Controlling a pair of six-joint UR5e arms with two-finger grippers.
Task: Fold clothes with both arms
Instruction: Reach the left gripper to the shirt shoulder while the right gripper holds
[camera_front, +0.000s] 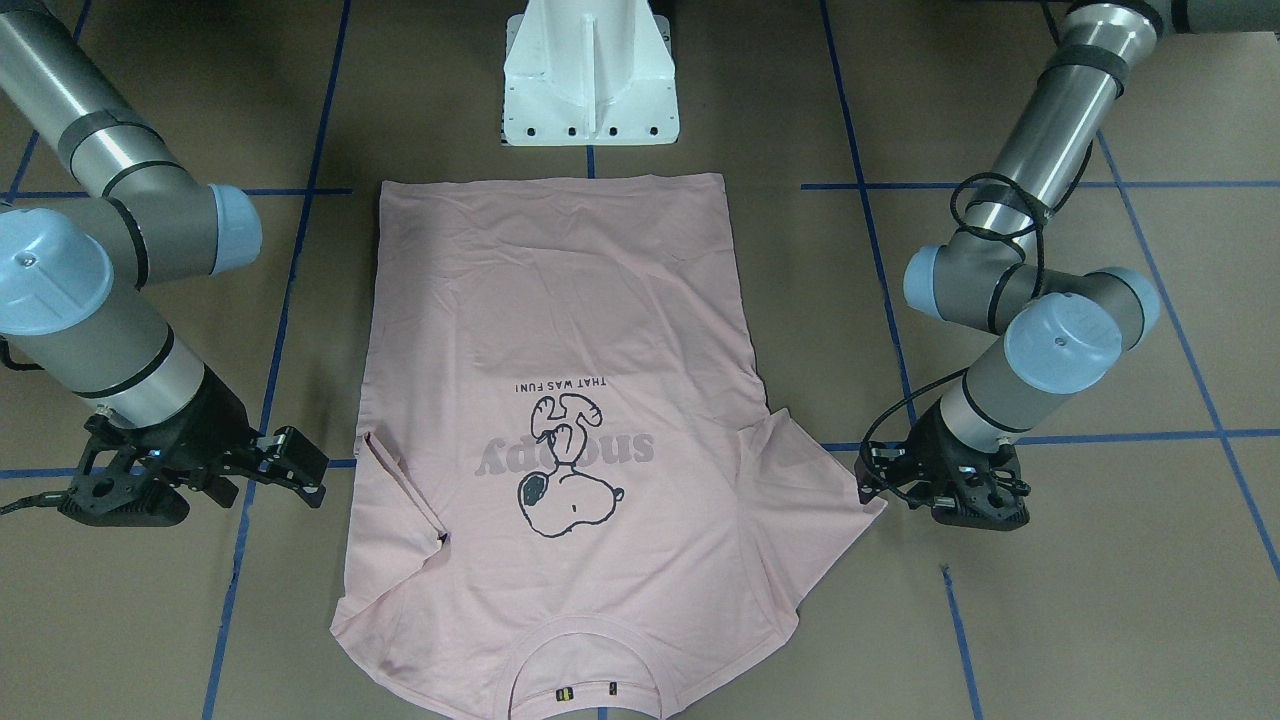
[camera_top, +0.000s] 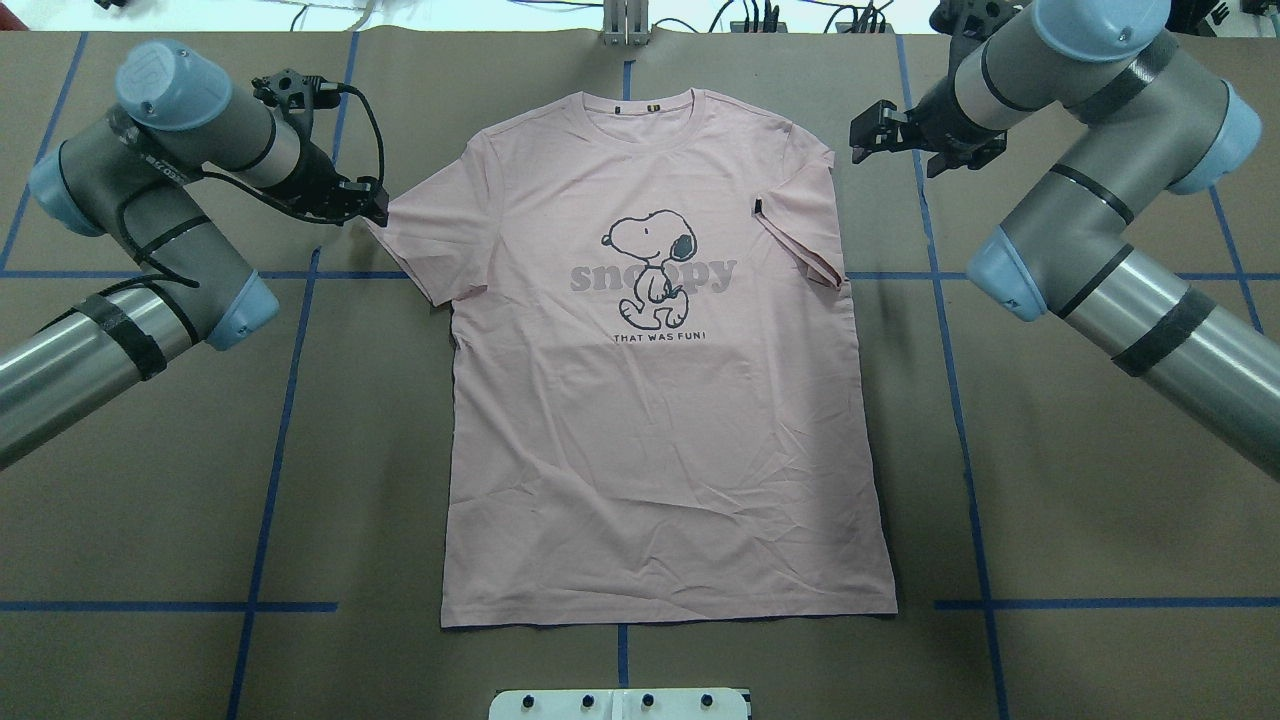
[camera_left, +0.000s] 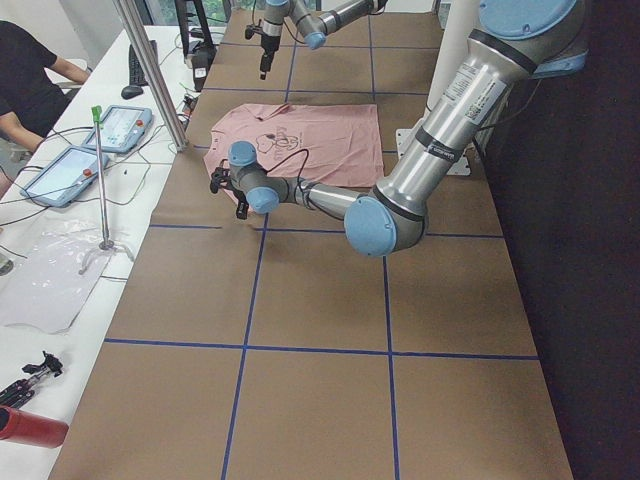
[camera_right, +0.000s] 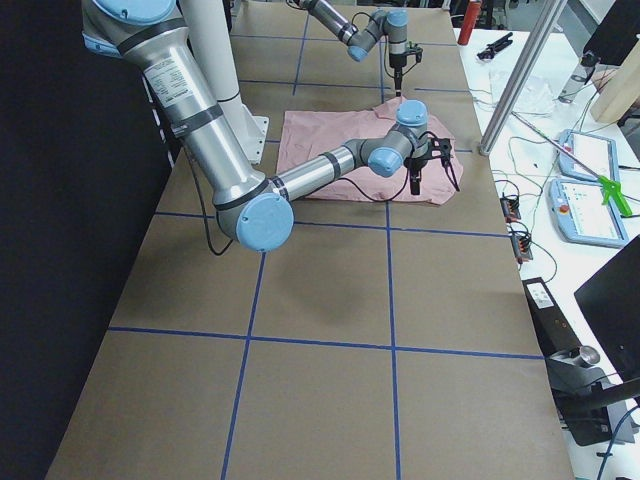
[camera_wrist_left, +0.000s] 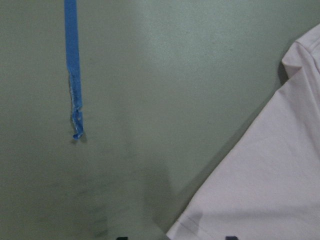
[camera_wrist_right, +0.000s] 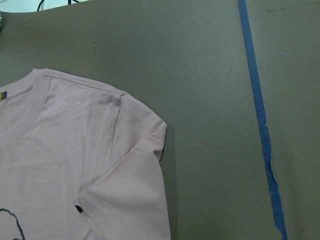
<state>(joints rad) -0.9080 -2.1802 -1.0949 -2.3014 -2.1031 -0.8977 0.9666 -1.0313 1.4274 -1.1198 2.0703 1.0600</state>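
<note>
At table (camera_top: 1050, 480) centre: pink T-shirt (camera_top: 660, 420) lies flat, print up, collar far from robot | left gripper (camera_top: 370, 207) low at left sleeve tip, jaws apart | right gripper (camera_front: 305, 472) near right sleeve, apart from it, jaws apart

"snoopy", "THAT WAS FUN!" on T-shirt (camera_top: 660, 450)

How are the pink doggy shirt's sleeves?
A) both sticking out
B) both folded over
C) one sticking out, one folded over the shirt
C: on the pale pink short-sleeved T-shirt, the sleeve by the left claw lies spread out; the other sleeve, by the right claw, is folded onto the front.
</note>
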